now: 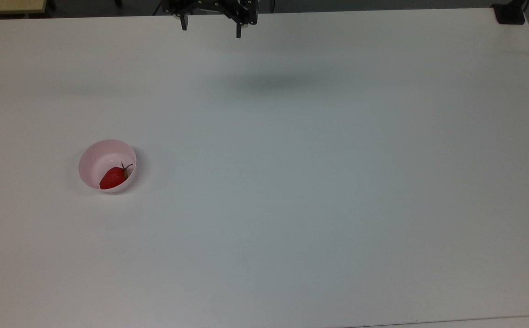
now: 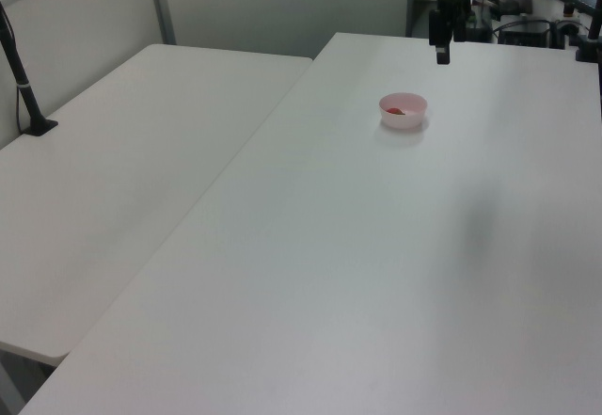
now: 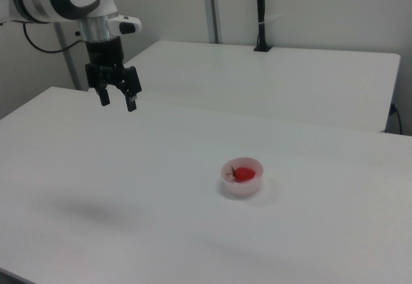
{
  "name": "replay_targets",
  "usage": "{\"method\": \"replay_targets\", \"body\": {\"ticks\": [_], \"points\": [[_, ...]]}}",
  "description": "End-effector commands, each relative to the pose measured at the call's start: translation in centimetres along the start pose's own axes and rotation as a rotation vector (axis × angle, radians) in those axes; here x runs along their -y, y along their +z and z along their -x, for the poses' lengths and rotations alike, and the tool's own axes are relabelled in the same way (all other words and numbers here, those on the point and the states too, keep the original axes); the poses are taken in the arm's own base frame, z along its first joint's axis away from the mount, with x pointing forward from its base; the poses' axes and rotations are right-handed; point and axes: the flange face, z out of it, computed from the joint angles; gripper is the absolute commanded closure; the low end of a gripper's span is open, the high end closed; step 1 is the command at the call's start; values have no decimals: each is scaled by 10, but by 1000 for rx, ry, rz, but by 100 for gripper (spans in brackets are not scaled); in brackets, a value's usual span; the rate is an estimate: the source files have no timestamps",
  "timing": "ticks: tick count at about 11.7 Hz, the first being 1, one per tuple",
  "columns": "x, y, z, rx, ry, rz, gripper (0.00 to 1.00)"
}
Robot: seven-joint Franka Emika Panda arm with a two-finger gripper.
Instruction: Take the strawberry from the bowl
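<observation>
**Open claw hangs far from the bowl**

I see the gripper (image 1: 211, 28) at the top centre of the top view, fingers spread and empty, high over the table (image 1: 319, 191). The strawberry (image 1: 112, 177) lies in the bowl (image 1: 92, 159) at left of centre, against the near wall. My worry: the light bowl may slide or tip if a finger catches its rim, and the berry could roll away. I can read no writing anywhere.
</observation>
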Motion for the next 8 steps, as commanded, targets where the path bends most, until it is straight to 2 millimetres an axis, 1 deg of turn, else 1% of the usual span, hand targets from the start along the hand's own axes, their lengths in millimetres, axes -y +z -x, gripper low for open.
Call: {"method": "replay_targets", "body": {"ticks": [1,6,8], "points": [[-5,-7,9,0,-5,17,0],[-5,-5,7,-1,-8,17,0],[-5,-1,3,2,-50,18,0]]}}
